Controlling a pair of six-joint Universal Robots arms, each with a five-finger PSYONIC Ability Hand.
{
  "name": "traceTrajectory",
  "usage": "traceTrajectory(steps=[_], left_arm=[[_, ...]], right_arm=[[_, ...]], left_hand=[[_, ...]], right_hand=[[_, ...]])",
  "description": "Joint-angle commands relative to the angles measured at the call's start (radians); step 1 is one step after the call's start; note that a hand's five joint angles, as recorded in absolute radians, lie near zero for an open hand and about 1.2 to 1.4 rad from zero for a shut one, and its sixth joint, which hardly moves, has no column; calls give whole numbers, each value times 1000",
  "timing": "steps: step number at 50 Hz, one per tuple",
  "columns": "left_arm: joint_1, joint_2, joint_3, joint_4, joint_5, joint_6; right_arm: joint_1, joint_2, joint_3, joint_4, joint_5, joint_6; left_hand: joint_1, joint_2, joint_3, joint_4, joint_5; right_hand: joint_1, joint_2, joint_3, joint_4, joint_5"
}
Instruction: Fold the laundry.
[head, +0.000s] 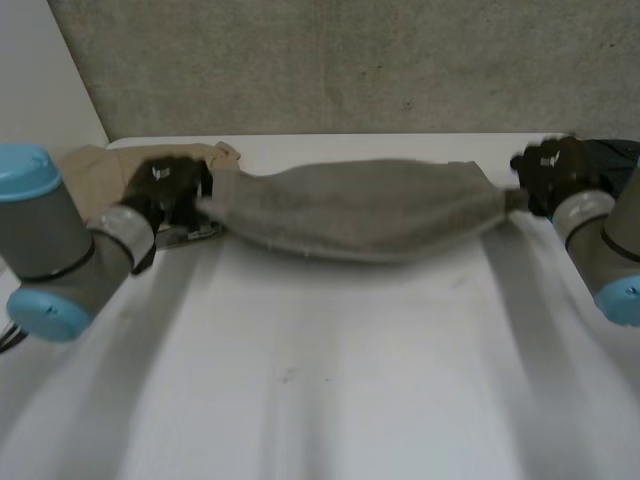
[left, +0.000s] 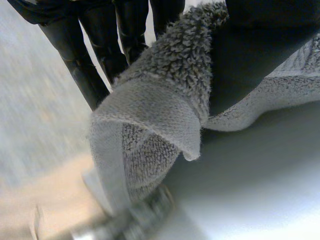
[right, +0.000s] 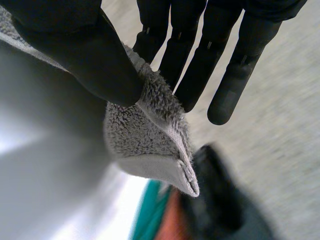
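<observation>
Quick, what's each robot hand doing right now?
Left hand: shut, pinching one end of the grey towel.
Right hand: shut, pinching the towel's other end.

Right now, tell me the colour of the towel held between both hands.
Plain grey towel, no pattern; the left wrist view shows it best.

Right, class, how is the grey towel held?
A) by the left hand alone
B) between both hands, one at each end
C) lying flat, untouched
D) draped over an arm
B: the left hand pinches one end of the grey towel, the right hand the other, thumb against fingers.
</observation>
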Motion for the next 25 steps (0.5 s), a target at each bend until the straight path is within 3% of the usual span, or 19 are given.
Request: traceTrajectory(steps=[1,6,14,20,25], left_arm=[[42,171,-243,-275,35,107],[99,315,-394,-495,108,225],[188,429,-486,-753,204,471],[196,348,-396,-696,211,520],[153,184,-221,-574,149,399]], right_arm=[[-48,-102,128,324,-11,-138],[-126,-260,264,577,-13,-344],[-177,-390,393,637,-71,-531],[-113,-319,332,548,-59,-469],[-27,-149,176,404,33,-295]], left_hand=[[235,199,206,196,236],[235,199,206,196,236],[235,199,206,196,236],[235,199,206,196,236],[235,199,206,196,236]], right_hand=[[285,213,202,196,201],[285,213,202,196,201],[285,213,202,196,201],[285,213,202,196,201],[285,213,202,196,201]])
